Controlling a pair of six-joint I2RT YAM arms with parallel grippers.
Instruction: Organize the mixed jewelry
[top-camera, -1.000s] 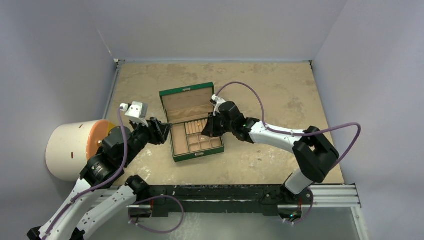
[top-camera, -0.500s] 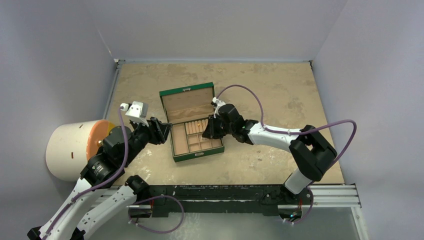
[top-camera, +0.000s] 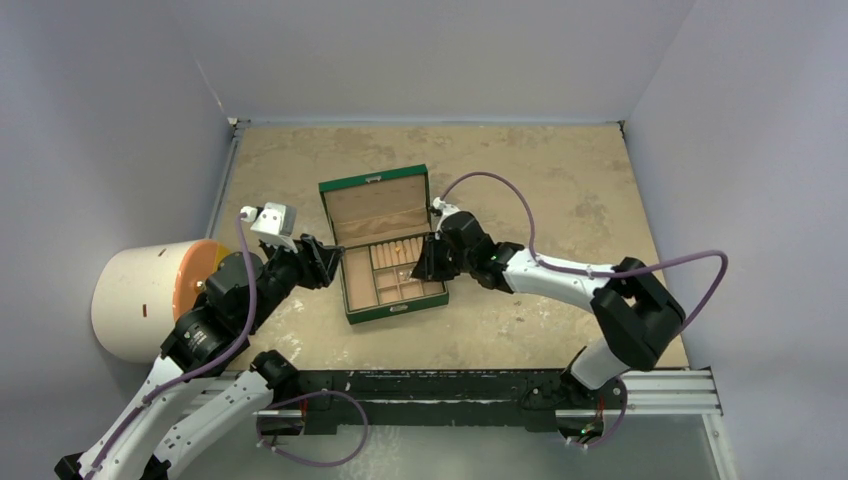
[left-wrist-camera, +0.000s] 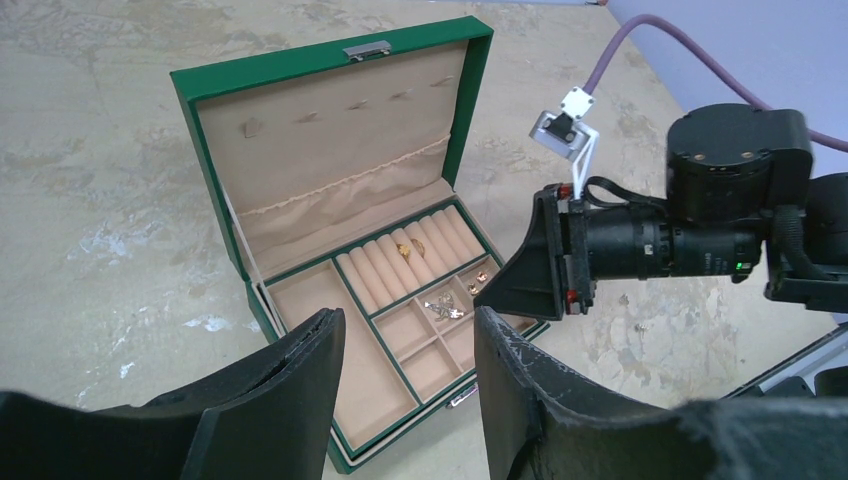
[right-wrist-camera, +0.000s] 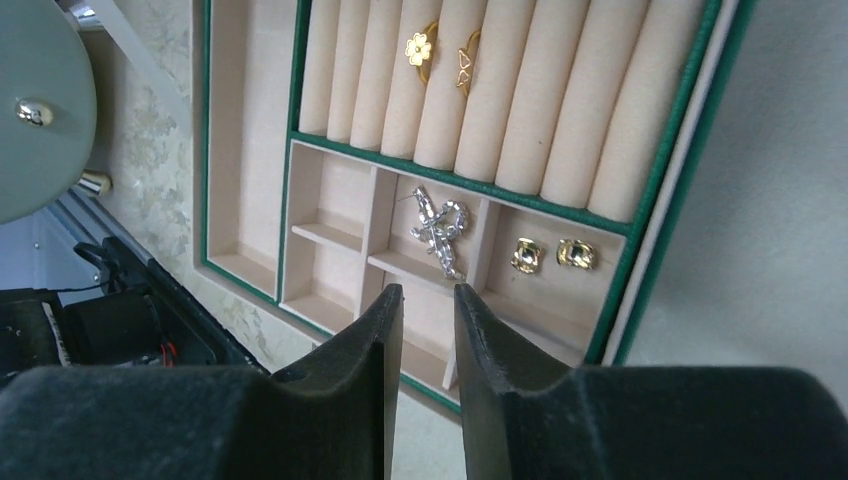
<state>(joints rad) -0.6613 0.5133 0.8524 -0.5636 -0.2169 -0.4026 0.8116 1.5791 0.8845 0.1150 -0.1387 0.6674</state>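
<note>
A green box (top-camera: 393, 311) with tan compartments stands open mid-table. In the right wrist view two gold rings (right-wrist-camera: 418, 47) sit in the ring rolls. A silvery sparkly piece (right-wrist-camera: 440, 230) lies in one small compartment, and two gold earrings (right-wrist-camera: 548, 255) lie in the compartment beside it. All also show in the left wrist view: rings (left-wrist-camera: 410, 250), silvery piece (left-wrist-camera: 440, 308), earrings (left-wrist-camera: 478, 283). My right gripper (right-wrist-camera: 428, 290) hovers over the box's right small compartments (top-camera: 425, 262), jaws a narrow gap apart and empty. My left gripper (left-wrist-camera: 410, 320) (top-camera: 325, 262) is open and empty, just left of the box.
A white cylinder with an orange face (top-camera: 140, 300) lies at the left, off the table's edge. Grey walls close the back and both sides. A black rail (top-camera: 480, 385) runs along the near edge. The box lid (left-wrist-camera: 320, 130) stands upright behind the compartments.
My right gripper has shifted slightly right and nearer over the box's right side. The left arm and the box have not moved.
</note>
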